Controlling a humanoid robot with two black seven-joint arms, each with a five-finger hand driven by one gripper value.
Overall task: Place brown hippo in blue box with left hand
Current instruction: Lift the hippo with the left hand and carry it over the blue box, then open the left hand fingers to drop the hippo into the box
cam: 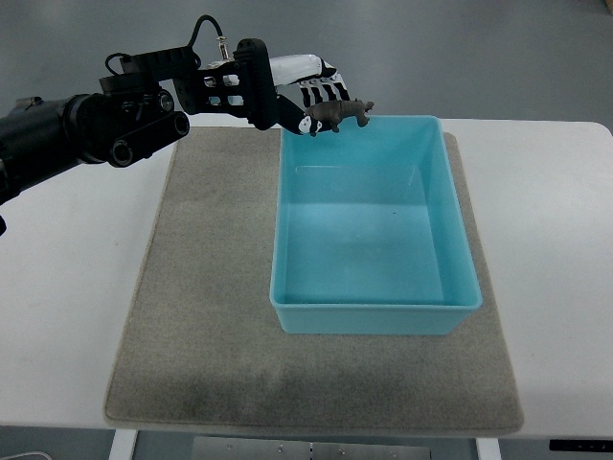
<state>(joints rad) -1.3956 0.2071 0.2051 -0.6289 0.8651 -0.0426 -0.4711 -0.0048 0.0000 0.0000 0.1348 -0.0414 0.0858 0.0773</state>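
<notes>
My left hand (305, 96) grips the small brown hippo (341, 114) at my fingertips, above the far rim of the smooth, rectangular blue box (375, 307). The box sits on a coarse grey mat (206, 287) on the white table (67, 287).

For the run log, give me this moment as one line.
left hand: holding brown hippo | hippo: above far-left rim of blue box | box: empty, on mat | right hand: unseen

Left hand (305, 96) with brown hippo (340, 114) (gripped) over blue box (375, 299) rim
</notes>
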